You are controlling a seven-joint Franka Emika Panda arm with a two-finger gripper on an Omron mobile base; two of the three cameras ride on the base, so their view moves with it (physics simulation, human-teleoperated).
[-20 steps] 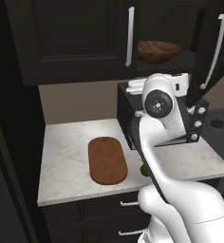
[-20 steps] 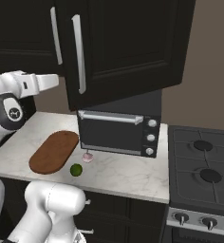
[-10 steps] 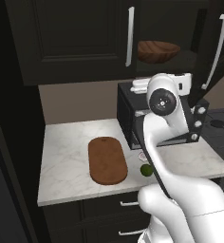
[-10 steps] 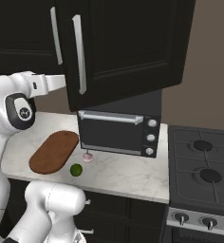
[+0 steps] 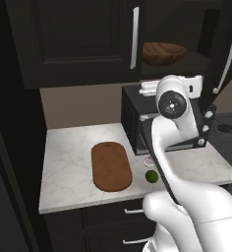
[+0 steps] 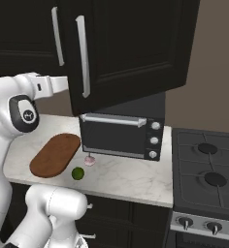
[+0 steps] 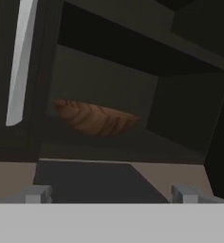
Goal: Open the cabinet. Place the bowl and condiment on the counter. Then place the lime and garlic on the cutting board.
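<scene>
Cabinet (image 5: 221,54) door open; bowl (image 7: 96,117) on shelf; pincer (image 7: 111,193) spread, empty, facing bowl; risk: wide shallow rim slipping, bowl falling onto bench (image 5: 69,162)

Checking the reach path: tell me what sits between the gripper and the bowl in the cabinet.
In the hand view the stretch from the open gripper to the bowl is bare: just the dark shelf edge of the cabinet, with the closed neighbouring door's silver handle off to one side.

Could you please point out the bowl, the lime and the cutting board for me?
bowl (image 5: 163,53): left base view, middle of its wooden side, inside the open cabinet.
lime (image 6: 77,173): right base view, centre of the green ball.
cutting board (image 5: 110,166): left base view, middle of its flat top.
</scene>
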